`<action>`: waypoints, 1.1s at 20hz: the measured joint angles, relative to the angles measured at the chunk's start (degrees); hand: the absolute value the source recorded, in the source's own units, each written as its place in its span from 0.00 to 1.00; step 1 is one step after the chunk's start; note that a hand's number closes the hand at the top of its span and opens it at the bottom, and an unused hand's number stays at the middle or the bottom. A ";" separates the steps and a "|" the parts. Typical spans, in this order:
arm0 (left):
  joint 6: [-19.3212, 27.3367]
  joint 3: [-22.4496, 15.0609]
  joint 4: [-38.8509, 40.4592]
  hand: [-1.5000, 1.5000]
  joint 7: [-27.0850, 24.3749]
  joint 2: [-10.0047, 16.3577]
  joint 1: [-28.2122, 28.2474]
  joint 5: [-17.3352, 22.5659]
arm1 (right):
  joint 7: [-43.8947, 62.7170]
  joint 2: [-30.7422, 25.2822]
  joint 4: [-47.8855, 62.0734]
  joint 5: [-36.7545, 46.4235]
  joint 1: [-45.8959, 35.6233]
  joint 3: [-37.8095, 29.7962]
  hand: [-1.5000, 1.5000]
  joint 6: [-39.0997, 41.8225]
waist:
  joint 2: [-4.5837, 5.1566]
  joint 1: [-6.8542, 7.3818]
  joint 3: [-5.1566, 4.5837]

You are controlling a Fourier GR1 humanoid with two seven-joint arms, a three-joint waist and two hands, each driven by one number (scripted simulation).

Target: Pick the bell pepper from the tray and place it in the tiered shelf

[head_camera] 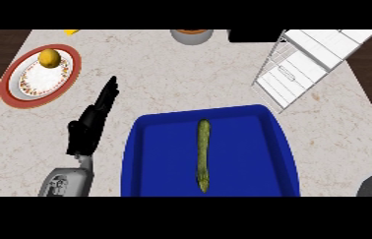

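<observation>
One hand in shot, nothing grabbed yet
Fingers (108,93) of the left hand (93,122) are straight, holding nothing, at 9 o'clock off the blue plastic tray (149,154). The long skinny green vegetable (203,154) lies mid-tray, untouched; I'd pinch it midway and lift it clear of the rim. The white wire tiered shelf (305,66) sits at 2 o'clock, with speckled beige counter (189,80) open between.

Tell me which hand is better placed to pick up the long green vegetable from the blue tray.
Probably the left hand: it is open beside the left rim of the blue tray, near the long green vegetable. The right hand is not in view.
</observation>
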 measured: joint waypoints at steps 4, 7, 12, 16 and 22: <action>0.03 -0.29 0.19 0.50 -0.68 -0.25 -0.04 -0.29 | 6.08 -3.13 2.48 -4.27 -6.94 -5.98 1.00 -1.01 | 0.09 0.62 -0.01; -0.16 0.13 1.00 0.50 -0.24 -0.18 -1.15 -0.13 | 9.80 -5.44 4.91 -6.08 -12.07 -8.46 1.00 -0.86 | 0.12 0.77 0.00; -0.58 0.53 2.52 0.50 -0.65 -0.20 -2.71 0.05 | 14.15 -8.56 10.97 -6.00 -21.38 -7.86 1.00 -2.10 | 0.21 1.13 0.01; -0.47 -0.03 2.05 0.50 -1.02 -0.55 -1.78 -0.43 | 15.53 -10.84 17.07 -3.82 -28.33 -6.31 1.00 -3.43 | 0.24 1.40 0.00; -0.35 0.01 1.34 0.50 -0.64 -0.77 -1.33 -0.53 | 14.04 -11.20 24.53 1.63 -36.50 -1.94 1.00 -5.33 | 0.26 1.50 0.02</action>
